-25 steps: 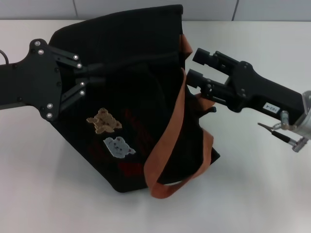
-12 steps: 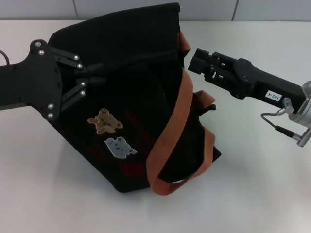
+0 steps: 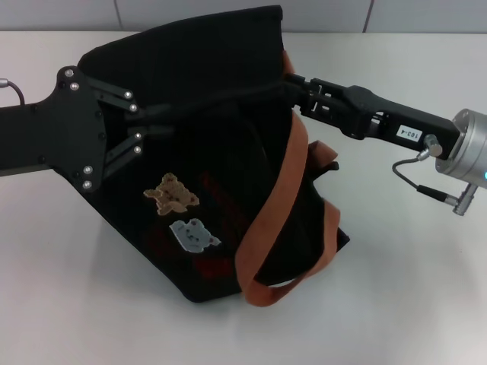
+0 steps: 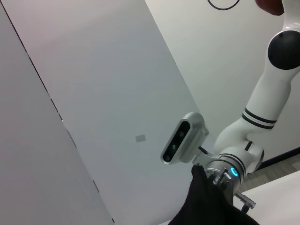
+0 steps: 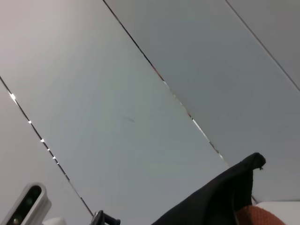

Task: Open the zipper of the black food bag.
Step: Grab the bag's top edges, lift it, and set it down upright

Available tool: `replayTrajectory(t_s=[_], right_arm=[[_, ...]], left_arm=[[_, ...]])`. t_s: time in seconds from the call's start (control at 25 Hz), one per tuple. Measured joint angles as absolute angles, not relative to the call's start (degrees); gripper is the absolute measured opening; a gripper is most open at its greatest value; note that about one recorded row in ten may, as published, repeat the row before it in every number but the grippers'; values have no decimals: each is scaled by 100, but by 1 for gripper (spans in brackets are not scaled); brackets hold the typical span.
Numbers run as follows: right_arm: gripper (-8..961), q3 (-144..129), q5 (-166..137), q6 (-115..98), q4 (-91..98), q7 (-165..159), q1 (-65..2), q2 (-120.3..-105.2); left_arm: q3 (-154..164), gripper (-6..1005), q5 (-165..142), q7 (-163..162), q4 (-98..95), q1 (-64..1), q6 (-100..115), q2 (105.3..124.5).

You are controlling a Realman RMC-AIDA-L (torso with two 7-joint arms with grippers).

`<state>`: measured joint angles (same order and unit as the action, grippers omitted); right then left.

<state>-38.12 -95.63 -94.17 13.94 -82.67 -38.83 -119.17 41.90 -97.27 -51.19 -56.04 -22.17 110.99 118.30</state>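
Observation:
The black food bag (image 3: 205, 84) lies tilted on the white table (image 3: 411, 304), its orange-brown straps (image 3: 278, 205) looping off its right side. Two bear patches (image 3: 172, 193) face up. The zipper (image 3: 228, 97) shows as a dark ridge along the top rim; its pull is hidden. My left gripper (image 3: 154, 120) is shut on a fold of the bag's fabric at the ridge's left end. My right gripper (image 3: 293, 90) is turned edge-on and rests against the rim's right end beside the strap. Bag fabric (image 5: 220, 197) fills a corner of the right wrist view.
A grey panelled wall (image 3: 228, 11) runs behind the table. The left wrist view looks up at the wall, with my right arm's wrist camera (image 4: 183, 138) and black fabric (image 4: 206, 206) near it. White tabletop surrounds the bag.
My right gripper, open and apart from the bag a second ago, has rolled on its wrist and moved left onto the bag's rim. The left gripper and bag shifted slightly right.

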Motion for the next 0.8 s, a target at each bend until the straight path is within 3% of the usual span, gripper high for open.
replayTrajectory(t_s=[0.28, 0.64, 0.8], right_arm=[[380, -4183, -9571, -9174, 1408, -8785, -4123, -11925], [367, -4289, -9570, -9162, 1425, -8949, -4138, -11927], [276, -4567, -9584, -9128, 1449, -8950, -3950, -11923]], left_arm=[[4198, 76, -9746, -5111, -5578, -2219, 11100, 11830], [4178, 76, -9794, -5035, -5502, -2213, 11037, 11830], [4093, 76, -9774, -5035, -5501, -2190, 11022, 11822]])
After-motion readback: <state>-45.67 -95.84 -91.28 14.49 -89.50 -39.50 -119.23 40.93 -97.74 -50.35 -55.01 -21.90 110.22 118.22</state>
